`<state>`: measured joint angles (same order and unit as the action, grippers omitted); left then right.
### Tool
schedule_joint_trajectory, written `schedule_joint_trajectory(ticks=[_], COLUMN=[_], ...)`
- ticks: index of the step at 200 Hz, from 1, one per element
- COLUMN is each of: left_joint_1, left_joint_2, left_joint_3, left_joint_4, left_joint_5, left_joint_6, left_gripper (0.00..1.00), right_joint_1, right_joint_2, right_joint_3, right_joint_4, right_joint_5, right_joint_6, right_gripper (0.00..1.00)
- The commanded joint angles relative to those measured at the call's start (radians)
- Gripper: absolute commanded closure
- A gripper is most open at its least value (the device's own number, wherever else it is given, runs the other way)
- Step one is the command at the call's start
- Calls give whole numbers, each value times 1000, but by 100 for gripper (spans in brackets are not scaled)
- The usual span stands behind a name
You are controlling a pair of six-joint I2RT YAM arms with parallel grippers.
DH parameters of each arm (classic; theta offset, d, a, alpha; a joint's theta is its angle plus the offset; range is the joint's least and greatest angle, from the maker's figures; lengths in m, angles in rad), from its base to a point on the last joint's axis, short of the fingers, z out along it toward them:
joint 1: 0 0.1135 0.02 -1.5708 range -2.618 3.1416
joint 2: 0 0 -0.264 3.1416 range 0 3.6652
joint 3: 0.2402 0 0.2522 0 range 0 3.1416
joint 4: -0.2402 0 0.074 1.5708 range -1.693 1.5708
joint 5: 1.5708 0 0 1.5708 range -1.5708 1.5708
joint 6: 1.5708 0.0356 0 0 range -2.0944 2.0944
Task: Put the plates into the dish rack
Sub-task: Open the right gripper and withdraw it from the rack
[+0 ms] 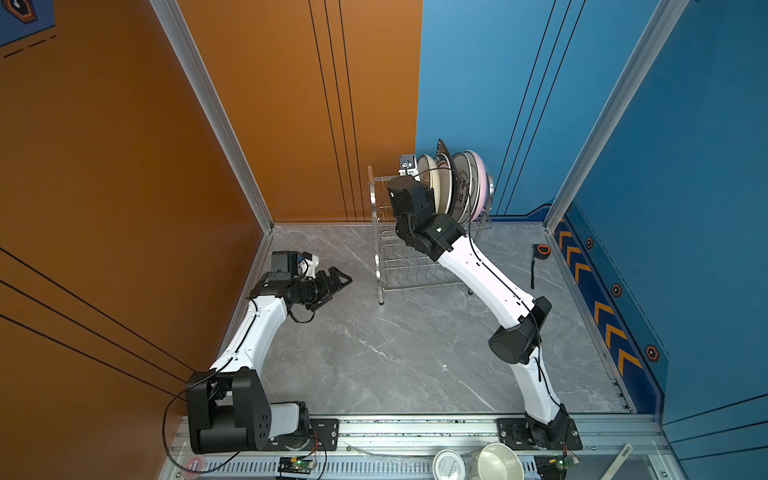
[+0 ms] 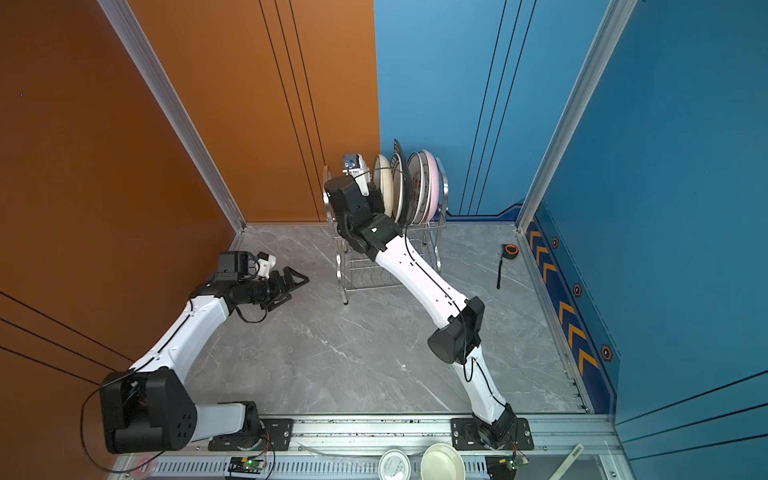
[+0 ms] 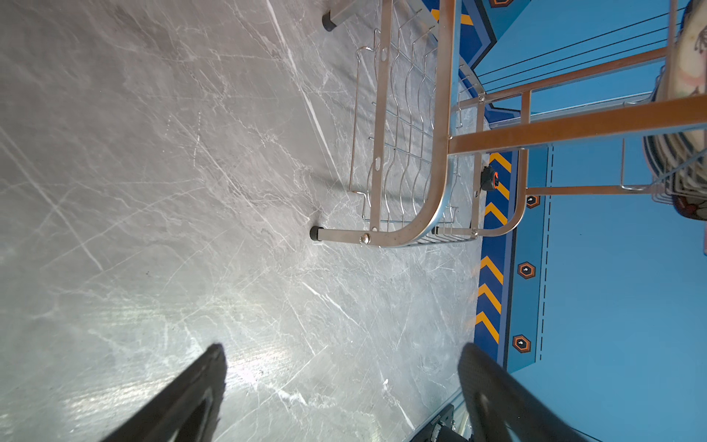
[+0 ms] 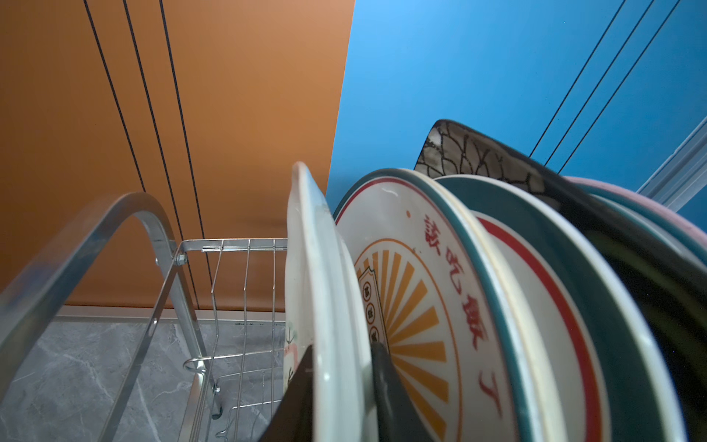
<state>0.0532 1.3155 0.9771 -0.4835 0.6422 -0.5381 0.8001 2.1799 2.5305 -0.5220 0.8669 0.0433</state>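
At least 6 plates (image 1: 461, 187) stand on edge in the upper tier of the dish rack (image 1: 379, 266), upper centre of both top views. None lies on the table (image 1: 395, 353), so loading looks all but done. The right hand (image 4: 343, 346) straddles the rim of the endmost cream plate (image 4: 325, 268); whether it pinches I cannot tell. The sunburst plate (image 4: 413, 306) sits just beside its inner finger, so room is tight there, while bare divider wires (image 4: 245, 287) leave the other side open. The left hand (image 3: 340, 350) hangs wide and empty, centre left of both top views.
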Motion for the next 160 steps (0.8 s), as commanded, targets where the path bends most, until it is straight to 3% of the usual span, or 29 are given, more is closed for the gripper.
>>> schedule_joint_trajectory(ticks=[1, 88, 160], left_joint_1=[7, 7, 4], left_joint_2=[-25, -52, -53], left_joint_3=[0, -7, 7], left_joint_4=[-18, -17, -18], left_joint_5=[-18, -25, -44], left_joint_6=[18, 11, 25], left_gripper=[4, 3, 3], right_joint_1=[4, 51, 71], right_joint_2=[-61, -153, -294], right_joint_3=[7, -25, -129], right_joint_4=[11, -13, -132], right_joint_5=[23, 27, -97], right_joint_6=[-4, -29, 92], right_gripper=[72, 56, 36])
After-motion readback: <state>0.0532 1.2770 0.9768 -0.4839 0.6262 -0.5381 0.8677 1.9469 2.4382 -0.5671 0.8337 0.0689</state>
